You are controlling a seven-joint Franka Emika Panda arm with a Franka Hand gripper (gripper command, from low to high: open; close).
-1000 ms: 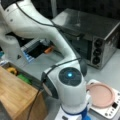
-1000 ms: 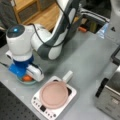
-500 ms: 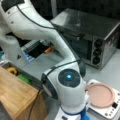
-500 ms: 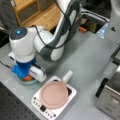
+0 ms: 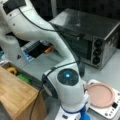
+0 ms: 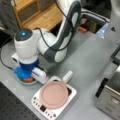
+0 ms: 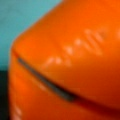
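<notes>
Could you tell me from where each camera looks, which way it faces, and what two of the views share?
Front view: high, looking down past the arm's blue-lit joint to the toaster oven and pink pan on the induction cooker.
Front view: from the opposite side, high over the grey table; the gripper is low over a teal dish.
Wrist view: pressed close to an orange object on teal; no jaws show.
Both front views share arm, pan and induction cooker.

Gripper down on orange obj in teal dish.
</notes>
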